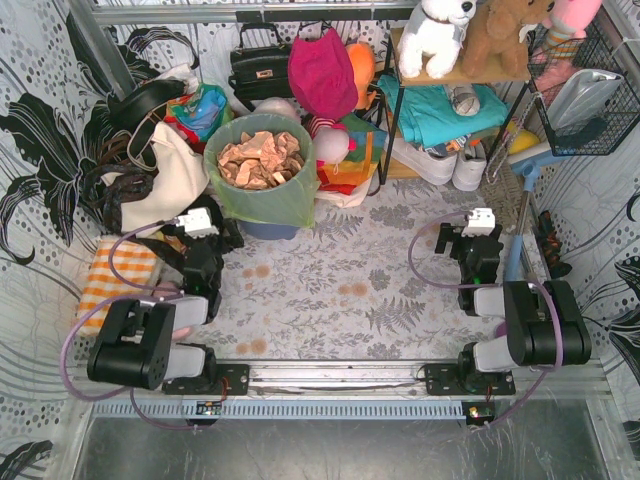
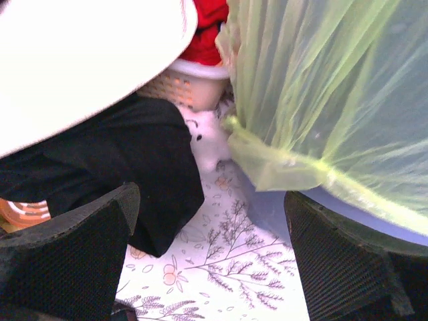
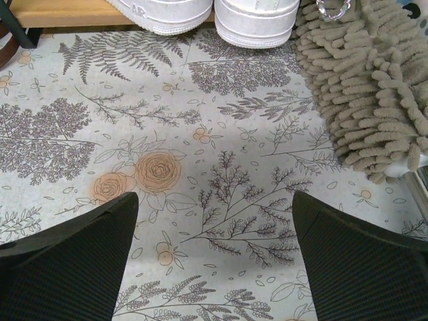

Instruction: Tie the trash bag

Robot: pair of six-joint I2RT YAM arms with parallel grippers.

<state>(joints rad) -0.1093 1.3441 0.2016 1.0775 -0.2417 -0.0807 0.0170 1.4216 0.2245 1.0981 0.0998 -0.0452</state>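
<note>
Down at the near edge, the left arm (image 1: pixel 150 345) and the right arm (image 1: pixel 535 325) are folded low over the floral worktop (image 1: pixel 350 290). The right jaws are spread wide and released, with nothing between them but bare flower print. Just ahead of them sit two white shoes (image 3: pixel 200 12) and a shaggy beige mop head (image 3: pixel 368 87).

Over on the left, the left jaws are wide apart too and hold nothing. They hang low and close beside the bin, with an orange checked cloth (image 1: pixel 120 275) next to that arm.

Now the main item: the trash bag (image 1: pixel 262 195), thin see-through lime-green plastic, lines the blue-grey bin (image 1: pixel 268 232) at left-centre of the worktop. Its mouth is open and untied. The top is turned out over the rim and hangs down the bin's wall in soft pleats. From the left wrist, a fold of it juts out at the lower edge, with the bin showing beneath. Inside, tan crumpled scraps (image 1: pixel 260 158) are piled up to the rim.

Right beside the bin on its left slumps a cream tote (image 1: pixel 170 175). Further back are a black handbag (image 1: pixel 258 65) and a magenta bag (image 1: pixel 322 70). On the shelf (image 1: pixel 480 78) sit a white plush (image 1: pixel 435 30) and a brown plush (image 1: pixel 505 30), with teal cloth (image 1: pixel 440 110) underneath. A wire basket (image 1: pixel 585 100) hangs at far right.
</note>
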